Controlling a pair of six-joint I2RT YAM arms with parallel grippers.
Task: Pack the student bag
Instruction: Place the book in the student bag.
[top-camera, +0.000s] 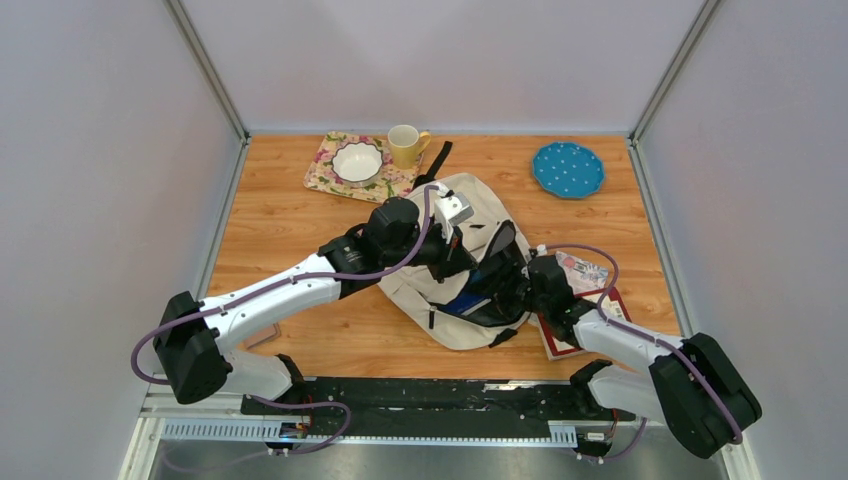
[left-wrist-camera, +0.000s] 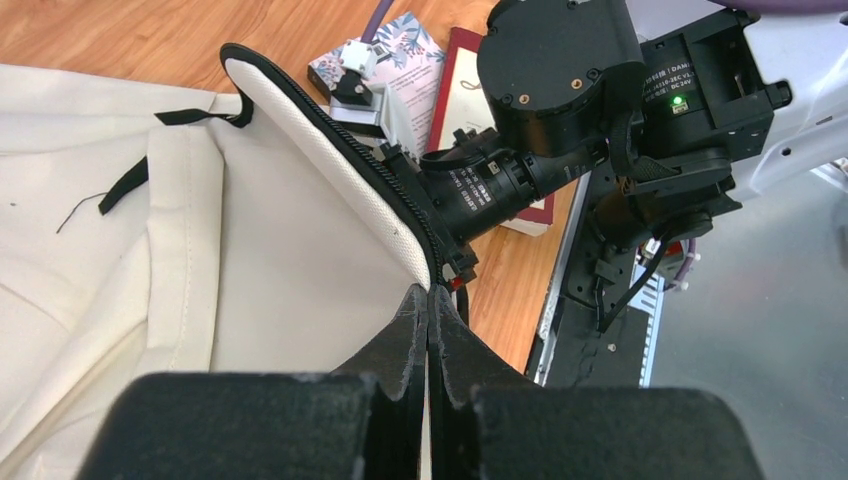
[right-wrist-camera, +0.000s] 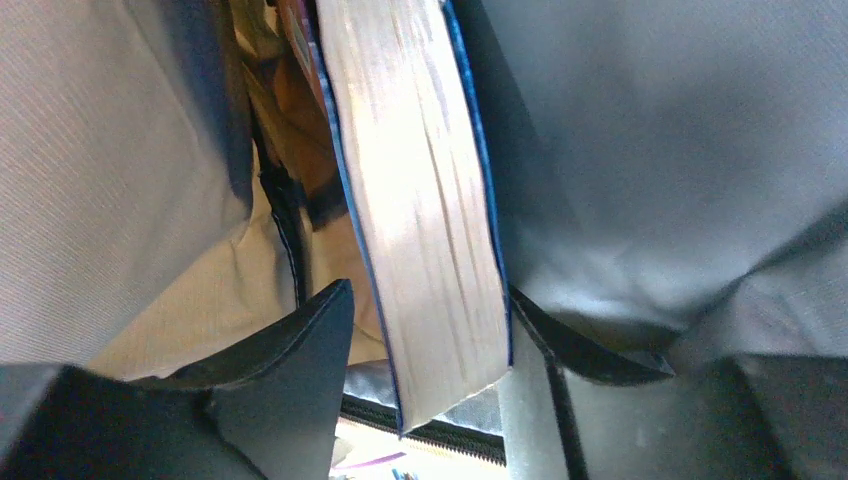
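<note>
Wood tabletop (top-camera: 290, 230); left claw (left-wrist-camera: 428, 295) pinches student bag (left-wrist-camera: 250, 250) rim, right claw (right-wrist-camera: 430, 330) closes on book (right-wrist-camera: 420, 200).

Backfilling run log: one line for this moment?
left jaws: shut on student bag rim | right jaws: closing on blue book inside bag | phase: packing

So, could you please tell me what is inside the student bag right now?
A blue-covered book, with the right gripper closing on it, sits inside the student bag. Whatever lies beneath or behind it is hidden by the book and the bag's fabric.
</note>
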